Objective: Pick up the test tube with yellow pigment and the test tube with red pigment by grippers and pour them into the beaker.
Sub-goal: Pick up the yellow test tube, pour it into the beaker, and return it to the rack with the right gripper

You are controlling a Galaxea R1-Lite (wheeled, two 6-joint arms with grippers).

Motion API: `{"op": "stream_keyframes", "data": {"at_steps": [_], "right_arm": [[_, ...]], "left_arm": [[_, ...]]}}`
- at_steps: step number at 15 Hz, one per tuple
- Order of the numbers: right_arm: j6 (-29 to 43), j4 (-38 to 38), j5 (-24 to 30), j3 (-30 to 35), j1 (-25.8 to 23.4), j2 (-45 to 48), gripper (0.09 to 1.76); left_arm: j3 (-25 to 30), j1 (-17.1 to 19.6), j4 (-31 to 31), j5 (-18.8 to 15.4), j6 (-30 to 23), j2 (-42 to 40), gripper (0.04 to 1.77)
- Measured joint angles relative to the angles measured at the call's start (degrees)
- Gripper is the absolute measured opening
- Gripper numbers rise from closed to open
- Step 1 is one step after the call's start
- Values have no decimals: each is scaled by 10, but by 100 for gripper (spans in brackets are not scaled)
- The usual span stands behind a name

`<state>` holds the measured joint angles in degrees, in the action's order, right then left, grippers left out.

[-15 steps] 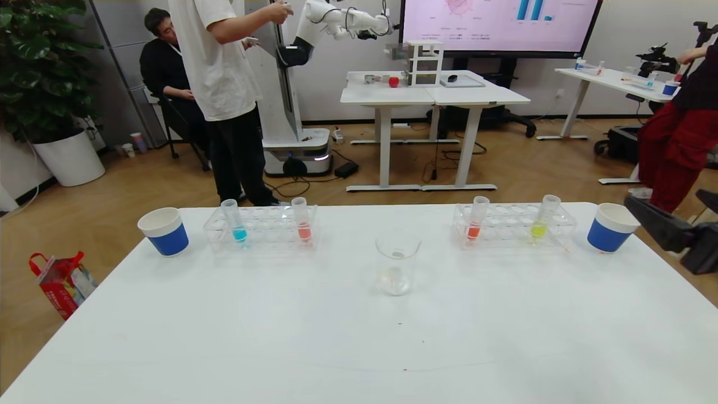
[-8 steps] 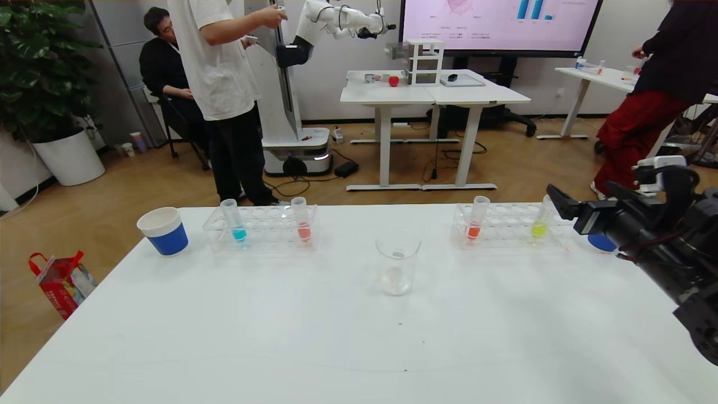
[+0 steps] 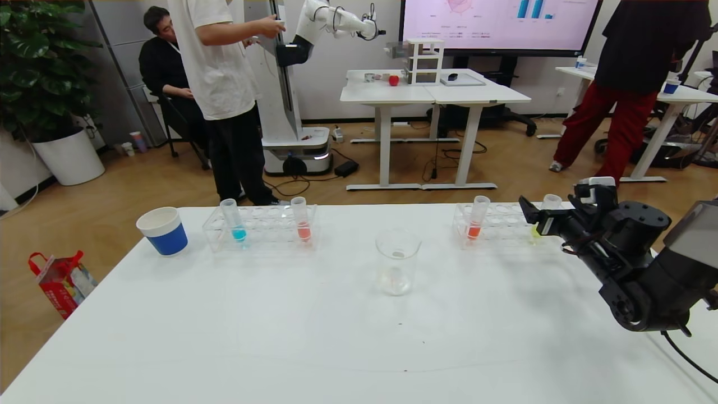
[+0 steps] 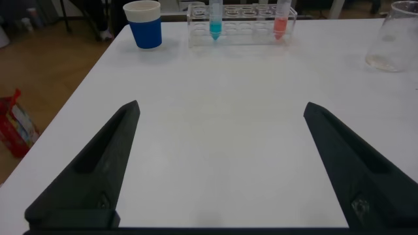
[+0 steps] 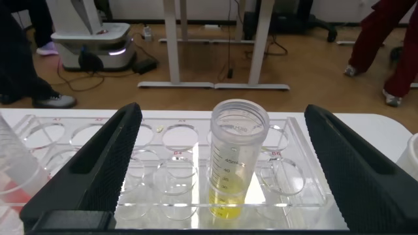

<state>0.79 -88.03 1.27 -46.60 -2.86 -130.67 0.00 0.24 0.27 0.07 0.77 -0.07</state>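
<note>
Stood near the table's [image 3: 314, 336] far left corner: a blue-and-white paper cup [image 3: 162, 230]. Beside it along the far edge sat a clear rack [image 3: 261, 227], holding a blue-liquid tube [image 3: 233, 220] and an orange-red tube [image 3: 301, 219].

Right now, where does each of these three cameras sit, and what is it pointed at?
Head: high on the robot, looking down the table at the beaker; right claw shows.
Left wrist: low over the table, open left claw, beaker also in sight.
Right wrist: open right claw either side of the test tube with yellow pigment.
</note>
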Motion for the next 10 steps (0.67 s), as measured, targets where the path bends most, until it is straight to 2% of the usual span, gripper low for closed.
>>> {"op": "stream_keyframes", "data": {"at_steps": [5,6,7,9,10], "right_arm": [[1,1,5,-42,-18,-46,174],[1,0,6,-45,-19,-49,166],[1,0,7,-47,-18,-52,144],[1,-2,9,-50,-16,-54,60],[1,-3,8,-51,-14,-54,39]], "left_arm": [[0,0,0,0,0,0,175],[0,0,0,0,0,0,175],[0,0,0,0,0,0,175],[0,0,0,0,0,0,175],[0,0,0,0,0,0,175]]}}
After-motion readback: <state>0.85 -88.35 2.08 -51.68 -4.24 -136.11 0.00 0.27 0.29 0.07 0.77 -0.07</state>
